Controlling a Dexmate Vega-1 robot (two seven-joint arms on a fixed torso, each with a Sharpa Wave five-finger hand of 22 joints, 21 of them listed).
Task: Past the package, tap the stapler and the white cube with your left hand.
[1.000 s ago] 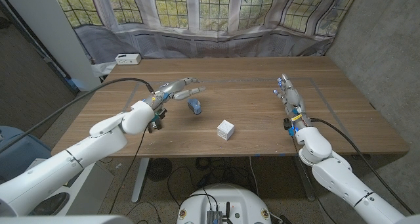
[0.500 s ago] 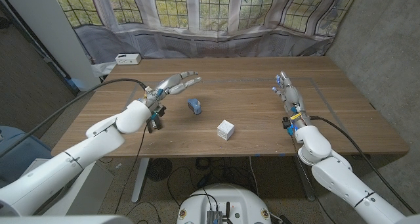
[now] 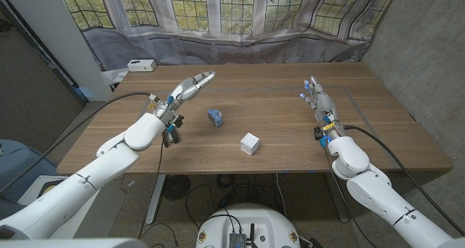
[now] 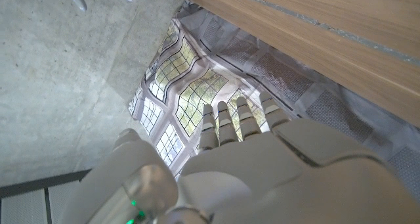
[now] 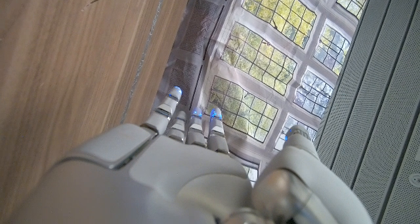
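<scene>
Right now your left hand (image 3: 190, 87) hovers with fingers (image 3: 204, 78) straight, released, grasping nothing. From them the stapler (image 3: 216, 116) lies toward five o'clock on the table (image 3: 276, 95), the white cube (image 3: 250, 143) farther along; your right hand (image 3: 317, 102), also released, is farther off.

Leaded windows (image 3: 240, 4) and grey netting (image 3: 240, 44) stand behind the wooden table (image 3: 276, 124).
</scene>
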